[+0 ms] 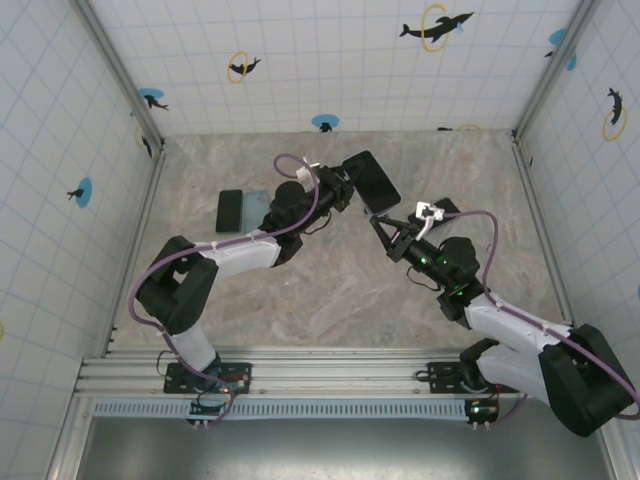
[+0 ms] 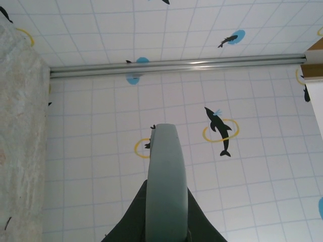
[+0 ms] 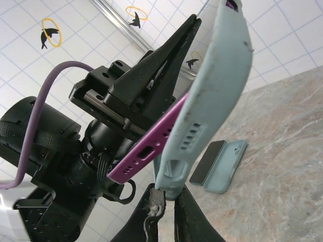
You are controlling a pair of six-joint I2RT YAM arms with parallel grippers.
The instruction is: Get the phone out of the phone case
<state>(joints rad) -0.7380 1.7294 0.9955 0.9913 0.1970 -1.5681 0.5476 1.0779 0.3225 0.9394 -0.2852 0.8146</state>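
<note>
Tiled walls [image 3: 20,85] behind, case [image 3: 222,75] hides much of phone [image 3: 146,151].

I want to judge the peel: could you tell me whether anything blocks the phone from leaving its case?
No separate object does. The case bows off the phone at the end pinched by the right gripper, but its far end still wraps the phone at the left gripper.

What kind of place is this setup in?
Probably a purpose-built robot test cell: gridded white wall panels with whale stickers, an aluminium mounting rail, a stone-look tabletop.
</note>
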